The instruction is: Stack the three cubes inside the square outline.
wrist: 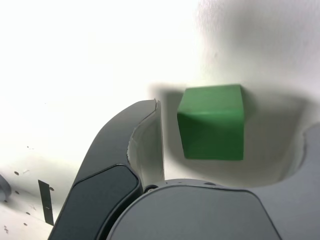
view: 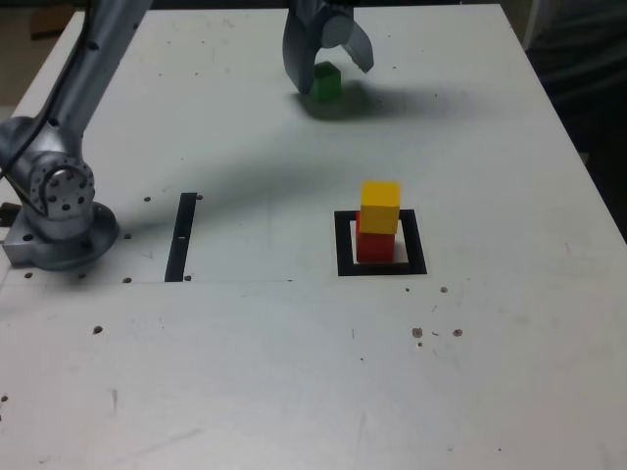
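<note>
A white table carries a grey robot arm whose base sits at the exterior view's left. The arm reaches across to the far side of the table, where its gripper hangs over a green cube. The jaws stand apart, one on each side of the cube, gripping nothing. In the wrist view the green cube sits between the two curved jaws with a visible gap beside the nearer one, so the fingers are spread and not yet pressing on it. This straddling pose looks like the set-up for a pinch across two opposite faces.

Nearer the camera, toward the exterior view's right, lies the square outline, a thick black border around a white centre. A red cube stands inside it, and a yellow cube rests on top, sitting a little off to one side of the red one instead of flush. Two of the three cubes are therefore already stacked, and the green one, well apart from them, is the last to go on top.

A thin black strip lies flat near the arm's base and plays no part.
</note>
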